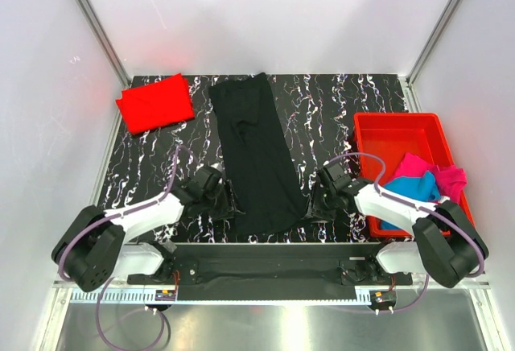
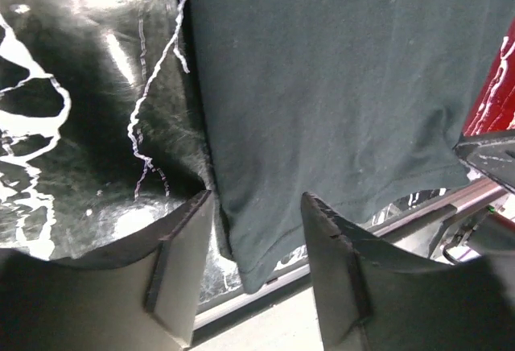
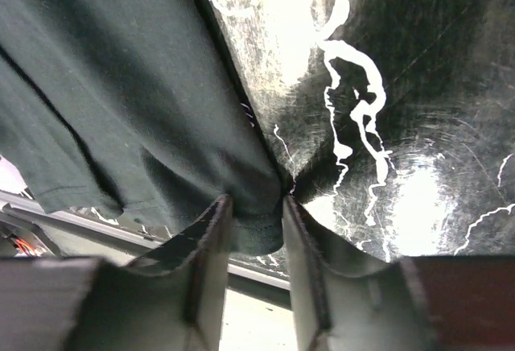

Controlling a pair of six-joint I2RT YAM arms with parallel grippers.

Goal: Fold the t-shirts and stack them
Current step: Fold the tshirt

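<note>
1. Jaws of the left gripper (image 2: 256,200) stand well apart, astride the near left corner of the black cloth t-shirt (image 1: 256,158). The hem lies between them, and they hold nothing.
2. Jaws of the right gripper (image 3: 256,206) stand narrow. The near right corner fills the gap and touches both pads, and creases run toward them. Judged: a grip on the cloth.
3. The black cloth t-shirt lies flat down the middle of the black white-veined desk (image 1: 338,117). It is folded lengthwise into a long strip, with its near hem at the desk's near edge, between the two arms.
4. A folded red cloth t-shirt (image 1: 155,103) lies at the far left. A bright blue cloth t-shirt (image 1: 410,190) and a magenta cloth t-shirt (image 1: 426,167) lie crumpled in the rigid red plastic bin (image 1: 398,116) on the right.
5. Step in hand, judged: taking both near corners for the crosswise fold.
6. Recommendations:
   - The left jaws should close past the hem stitching and catch every layer.
   - Both grips should sit equally deep.
   - The corners should rise together and level, with the hem taut between them.
   - The hem should be carried straight along the strip and laid square on the far end.
7. Risk: a lower layer left behind skews the fold.
</note>
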